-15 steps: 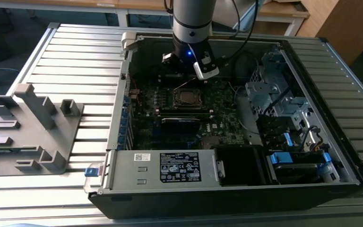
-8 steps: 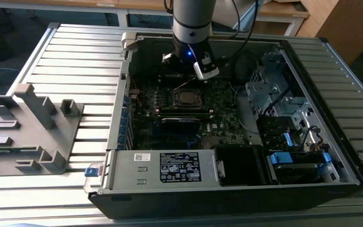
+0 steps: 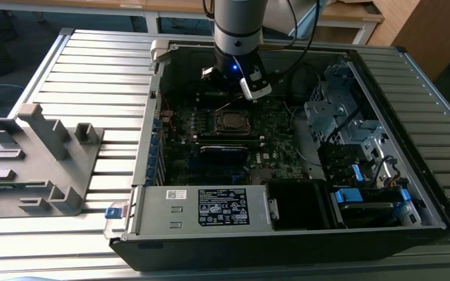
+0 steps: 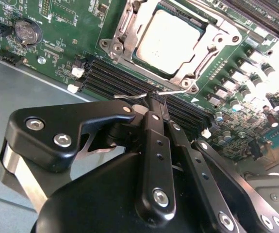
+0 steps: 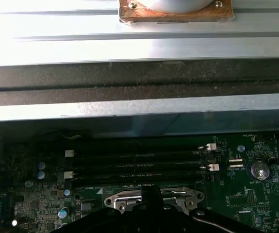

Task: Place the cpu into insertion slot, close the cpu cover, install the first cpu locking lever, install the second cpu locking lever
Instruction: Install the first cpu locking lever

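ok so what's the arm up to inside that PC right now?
The arm's gripper is down inside the open PC case, by the motherboard's socket. The cpu already sits in the socket, and the cpu cover looks closed flat around it. The gripper, fingers together, has its tip right at a thin wire locking lever sticking out along the socket's edge, apparently not latched yet. Whether it is actually pinching the lever is unclear.
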